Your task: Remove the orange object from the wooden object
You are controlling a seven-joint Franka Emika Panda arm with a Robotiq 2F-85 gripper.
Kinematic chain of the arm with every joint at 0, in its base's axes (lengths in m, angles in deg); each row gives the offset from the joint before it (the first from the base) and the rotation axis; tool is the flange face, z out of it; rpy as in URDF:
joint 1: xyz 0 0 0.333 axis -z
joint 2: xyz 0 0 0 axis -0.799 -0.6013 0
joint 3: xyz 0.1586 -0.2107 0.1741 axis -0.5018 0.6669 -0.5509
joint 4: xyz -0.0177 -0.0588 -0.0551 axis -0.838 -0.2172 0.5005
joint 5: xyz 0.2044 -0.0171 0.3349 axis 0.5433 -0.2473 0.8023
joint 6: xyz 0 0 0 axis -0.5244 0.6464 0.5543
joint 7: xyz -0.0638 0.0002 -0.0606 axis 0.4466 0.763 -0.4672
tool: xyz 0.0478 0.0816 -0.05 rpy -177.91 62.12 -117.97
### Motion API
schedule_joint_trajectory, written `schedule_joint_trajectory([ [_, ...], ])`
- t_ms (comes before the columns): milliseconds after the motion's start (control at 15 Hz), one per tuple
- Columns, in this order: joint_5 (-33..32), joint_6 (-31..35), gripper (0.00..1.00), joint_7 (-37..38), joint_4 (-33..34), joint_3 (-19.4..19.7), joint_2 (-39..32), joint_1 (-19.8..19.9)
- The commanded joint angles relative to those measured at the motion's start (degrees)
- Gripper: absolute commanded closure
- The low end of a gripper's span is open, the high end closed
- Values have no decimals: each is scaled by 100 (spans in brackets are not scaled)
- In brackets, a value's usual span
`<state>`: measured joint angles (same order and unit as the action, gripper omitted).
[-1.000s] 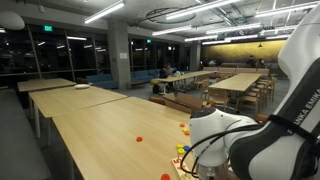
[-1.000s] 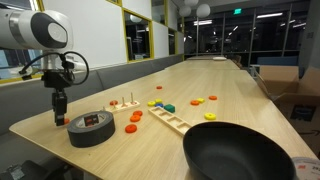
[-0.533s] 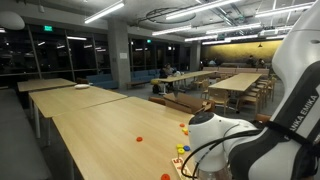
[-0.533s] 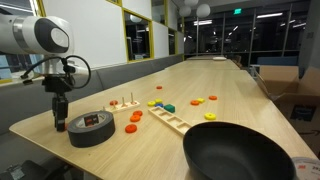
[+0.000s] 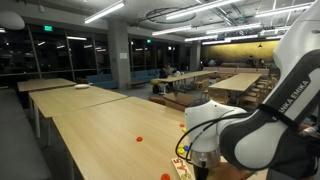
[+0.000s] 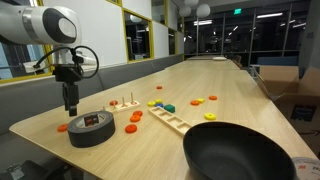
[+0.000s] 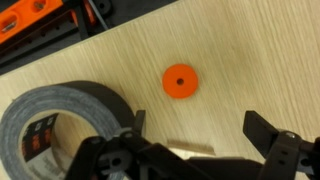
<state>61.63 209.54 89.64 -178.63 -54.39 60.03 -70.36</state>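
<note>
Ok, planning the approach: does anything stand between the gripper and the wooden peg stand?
Nothing clearly blocks it. The tape roll lies close beside the line from gripper to wooden peg stand, seemingly not across it; a flat orange disc lies under the gripper.

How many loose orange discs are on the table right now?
7 orange discs: one left of the tape roll, three just right of it, three farther down the table. Others may be hidden.

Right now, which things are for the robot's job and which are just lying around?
For the job: small wooden peg stand, flat orange discs, the claw.
Just lying about: grey tape roll, big black pan, yellow pieces.
</note>
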Motion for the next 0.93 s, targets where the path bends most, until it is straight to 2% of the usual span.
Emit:
schedule_joint_trajectory([
  [0,-425,-769,0,-469,213,256,861,313],
  [200,-1001,-1487,0,-1210,513,527,1423,670],
  [333,-1141,-1871,0,-2075,719,772,1792,874],
  [400,-1140,-2030,0,-2572,820,909,1979,961],
  [467,-1134,-2159,0,-3031,910,1272,2144,800],
  [667,-917,-2803,0,-4413,1335,2023,2591,691],
  [733,-850,-3048,0,-4845,1484,2140,2710,795],
  [800,-724,-3325,0,-5238,1657,2088,2792,1028],
  [867,-699,-3546,0,-5550,1776,2220,2881,1066],
])
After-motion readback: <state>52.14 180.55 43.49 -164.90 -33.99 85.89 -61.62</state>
